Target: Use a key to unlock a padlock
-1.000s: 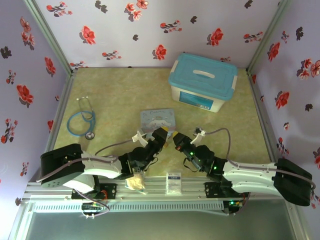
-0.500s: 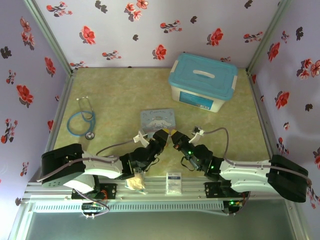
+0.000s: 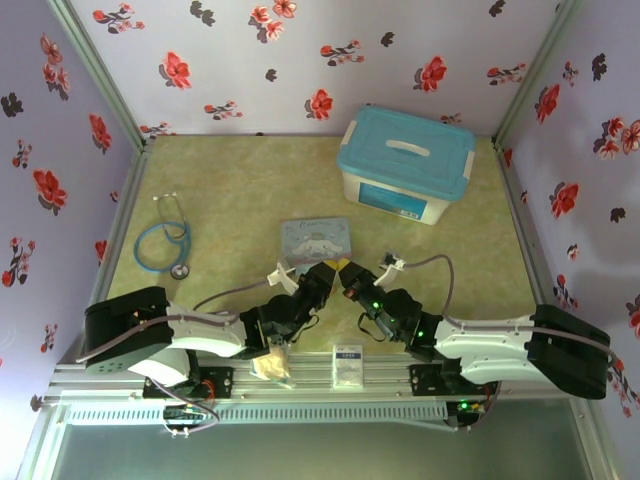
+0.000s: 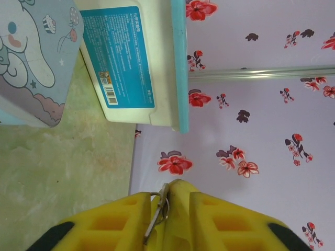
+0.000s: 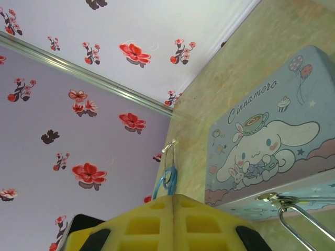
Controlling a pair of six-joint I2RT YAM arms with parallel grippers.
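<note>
1. your left arm lies low over the table (image 3: 240, 190), reaching inward from its base at the near left. the left gripper (image 3: 325, 273) ends just in front of the cartoon tin (image 3: 316, 238).
2. your right arm mirrors it from the near right. the right gripper (image 3: 345, 270) is tip to tip with the left one, almost touching.
3. in the left wrist view, the left gripper's yellow fingers (image 4: 131, 219) are part open around the key (image 4: 155, 215). it is a thin grey strip with a small ring, poking out past the tips.
4. in the right wrist view, the right gripper's fingers (image 5: 141, 225) are closed flush, with nothing visible between them.
5. the padlock (image 5: 269, 197) shows at that view's lower right as a brass bit with a thin silvery loop. it sits in front of the tin's side and runs off the edge. you cannot tell whether it rests on the table or is held.
6. the surface is mottled yellow-green. a blue stethoscope (image 3: 163, 243) lies at the left and a teal-lidded storage box (image 3: 405, 160) at the far right.
7. a white card (image 3: 347, 364) sits on the near rail. pale walls with red flowers (image 3: 300, 60) close in three sides.
</note>
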